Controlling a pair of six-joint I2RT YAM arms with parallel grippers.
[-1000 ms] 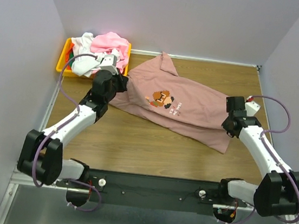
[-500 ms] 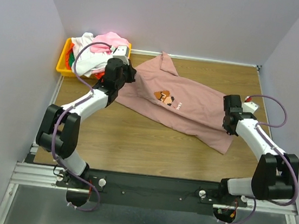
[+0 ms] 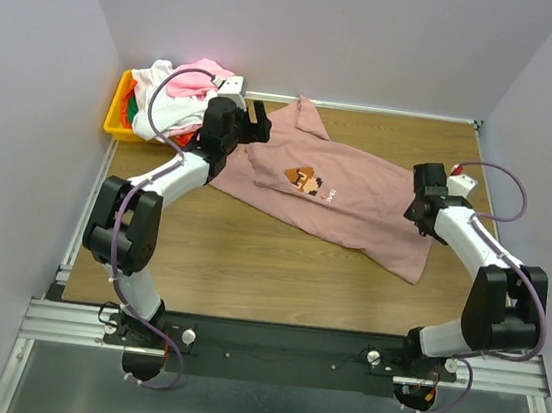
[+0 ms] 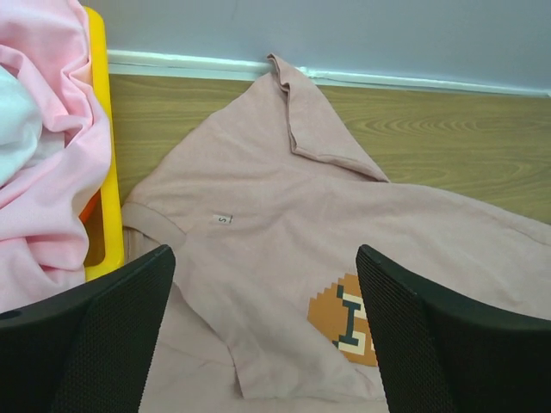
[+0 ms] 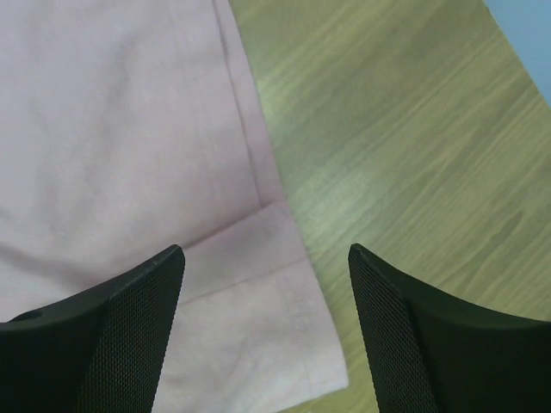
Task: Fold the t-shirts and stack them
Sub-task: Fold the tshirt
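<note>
Both grippers have just let go: the left gripper (image 4: pixel 265 251) now stands with its jaws apart over the collar end of the mauve t-shirt (image 3: pixel 337 199), and the right gripper (image 5: pixel 265 251) stands with its jaws apart over the hem corner. The shirt lies loose and stretched diagonally across the bench (image 3: pixel 250 254), print up, beside the yellow bin (image 3: pixel 115 124) that holds the other t-shirts (image 3: pixel 185 90). It is doubled over lengthwise, not spread flat, and some creases remain.
</note>
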